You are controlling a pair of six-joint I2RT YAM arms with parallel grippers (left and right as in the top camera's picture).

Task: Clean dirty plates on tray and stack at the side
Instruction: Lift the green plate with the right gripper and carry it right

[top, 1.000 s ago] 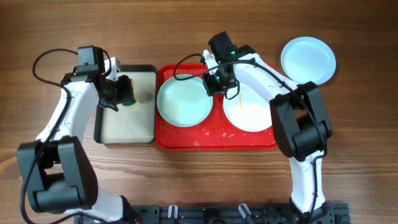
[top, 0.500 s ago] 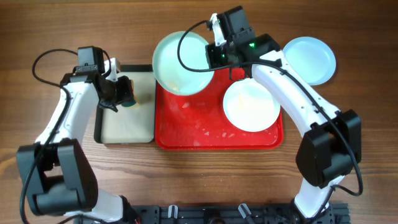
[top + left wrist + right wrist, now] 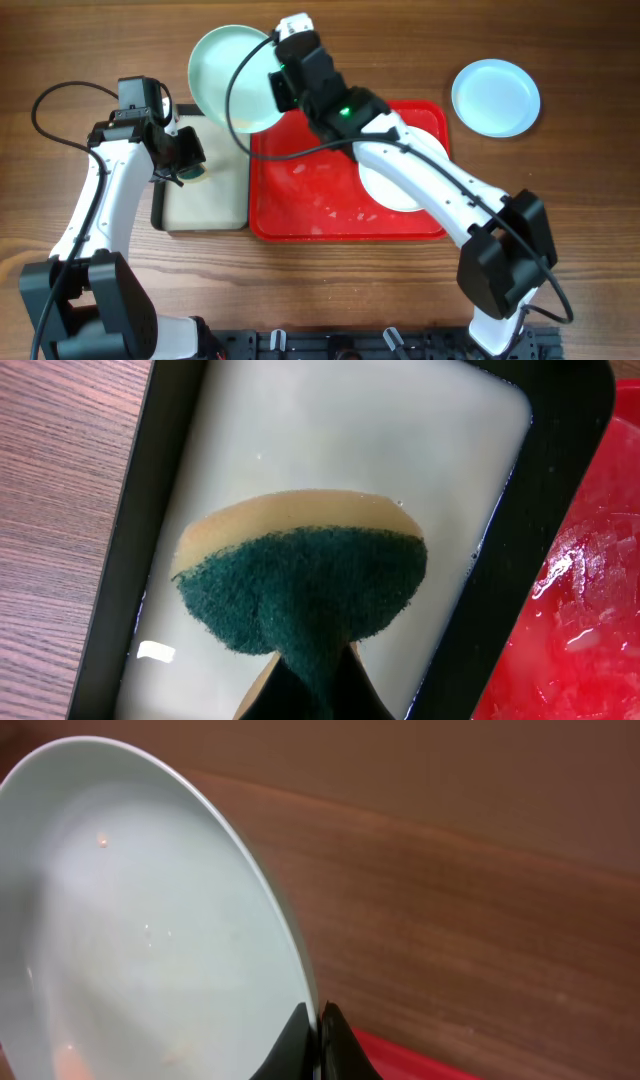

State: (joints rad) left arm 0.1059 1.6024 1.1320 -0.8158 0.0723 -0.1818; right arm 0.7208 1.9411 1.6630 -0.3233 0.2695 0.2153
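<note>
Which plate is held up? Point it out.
The aqua plate at upper left, gripped at its rim by the right gripper. The white plate lies on the red tray, the blue plate on the table.

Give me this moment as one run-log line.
right gripper: shut on aqua plate rim, plate tilted in air | left gripper: shut on sponge over cream tray | red tray: white plate | table: blue plate, far right

i can read no text, label, brand, number or sign on anything around me in these views.
</note>
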